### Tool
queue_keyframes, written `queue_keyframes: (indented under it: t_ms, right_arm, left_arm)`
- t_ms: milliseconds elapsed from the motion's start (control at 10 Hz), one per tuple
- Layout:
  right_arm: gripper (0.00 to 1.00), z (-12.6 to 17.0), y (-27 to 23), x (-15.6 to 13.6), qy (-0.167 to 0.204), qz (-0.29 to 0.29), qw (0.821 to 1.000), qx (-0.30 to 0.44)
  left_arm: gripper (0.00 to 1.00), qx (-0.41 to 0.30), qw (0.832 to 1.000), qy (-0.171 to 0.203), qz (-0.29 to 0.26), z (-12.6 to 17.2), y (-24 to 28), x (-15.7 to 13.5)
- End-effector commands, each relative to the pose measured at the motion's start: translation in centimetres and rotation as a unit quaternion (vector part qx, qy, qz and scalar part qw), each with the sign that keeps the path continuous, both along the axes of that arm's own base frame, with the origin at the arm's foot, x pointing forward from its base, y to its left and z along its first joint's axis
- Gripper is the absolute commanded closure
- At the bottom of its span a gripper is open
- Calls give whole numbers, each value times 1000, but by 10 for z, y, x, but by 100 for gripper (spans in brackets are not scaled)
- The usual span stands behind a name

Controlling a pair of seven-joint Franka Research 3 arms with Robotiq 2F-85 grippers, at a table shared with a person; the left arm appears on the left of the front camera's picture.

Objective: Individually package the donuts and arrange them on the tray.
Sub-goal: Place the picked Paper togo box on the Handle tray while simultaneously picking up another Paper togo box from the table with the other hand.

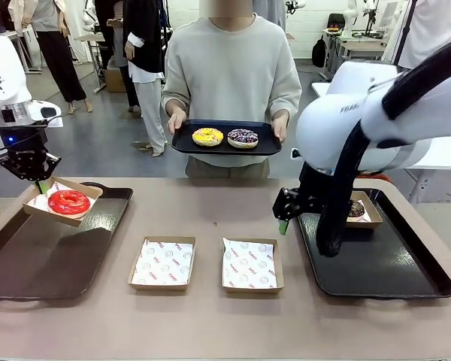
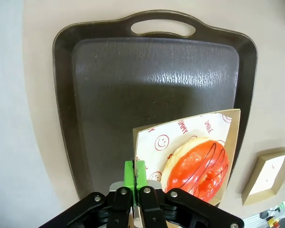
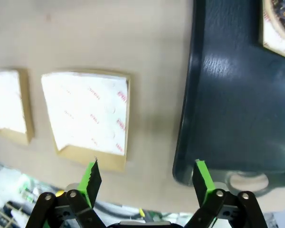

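Observation:
The glossy red donut (image 1: 68,201) lies in a paper-lined cardboard box (image 1: 37,201), held tilted over the left dark tray (image 1: 30,263). My left gripper (image 1: 37,183) is shut on that box's edge; the left wrist view shows its green pads (image 2: 135,172) pinching the box rim beside the red donut (image 2: 199,166). The chocolate donut (image 1: 355,210) sits boxed on the right tray (image 1: 383,267). My right gripper (image 1: 285,216) hangs open at that tray's left edge, with nothing between its fingers (image 3: 91,176). A person holds a black tray (image 1: 225,147) carrying the yellow sprinkled donut (image 1: 207,137) and the purple-brown drizzled donut (image 1: 243,138).
Two empty paper-lined boxes (image 1: 162,263) (image 1: 252,265) rest side by side at the table's front middle. The right wrist view looks down on both empty boxes (image 3: 88,111) beside the right tray's rim (image 3: 185,123). The left tray (image 2: 147,80) has bare room below the held box.

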State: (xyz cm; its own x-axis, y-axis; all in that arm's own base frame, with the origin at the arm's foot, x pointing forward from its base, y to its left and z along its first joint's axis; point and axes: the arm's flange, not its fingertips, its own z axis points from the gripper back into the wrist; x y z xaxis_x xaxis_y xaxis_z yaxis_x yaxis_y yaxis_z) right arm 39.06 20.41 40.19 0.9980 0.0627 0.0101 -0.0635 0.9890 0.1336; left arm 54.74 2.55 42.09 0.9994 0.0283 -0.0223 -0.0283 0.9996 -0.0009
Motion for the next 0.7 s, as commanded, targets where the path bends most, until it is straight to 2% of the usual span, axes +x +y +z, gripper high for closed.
queue_keyframes:
  t_ms: [0, 200, 400, 500, 600]
  right_arm:
    - [0, -17, 16, 22, -6, -43, 999, -20]
    - [0, -31, 34, 28, -6, -61, 998, -17]
    - [0, -18, 36, 20, 1, -79, 997, 7]
    - [0, -35, 24, 24, 3, -51, 999, -6]
    - [0, -35, 24, 24, 3, -51, 999, -6]
  left_arm:
    - [99, -19, 1000, -7, -10, -12, 5, 6]
    - [99, -24, 1000, -2, -9, -21, 3, 8]
    - [99, -23, 1000, 3, -7, -19, 3, 2]
    - [99, -10, 1000, 7, 2, -23, -1, 7]
    - [99, -10, 1000, 7, 2, -23, -1, 7]
